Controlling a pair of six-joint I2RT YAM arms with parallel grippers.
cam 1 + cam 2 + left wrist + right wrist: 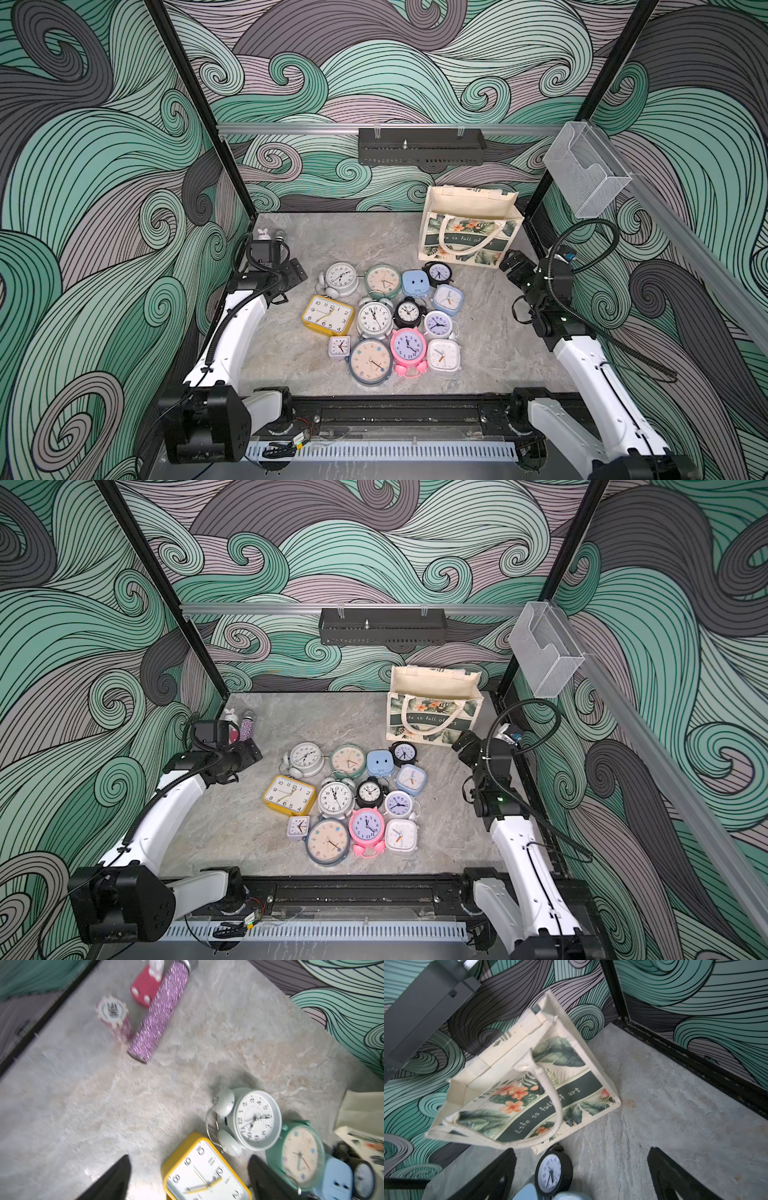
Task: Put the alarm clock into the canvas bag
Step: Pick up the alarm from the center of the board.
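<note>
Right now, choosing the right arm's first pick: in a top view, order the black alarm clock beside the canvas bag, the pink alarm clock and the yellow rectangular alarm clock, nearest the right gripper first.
From the right gripper:
1. Black alarm clock, far right, beside the canvas bag.
2. Pink alarm clock, central, toward the robot.
3. Yellow rectangular alarm clock, well over on the left.

A: The canvas bag [517, 1095]?
B: Coarse cream cloth, rope-weave handles.
A: The table [478, 353]?
B: Matt, stone-look grey. The yellow alarm clock [203, 1169] looks glossy plastic — the tube [160, 1012] glitters with tiny studs.
</note>
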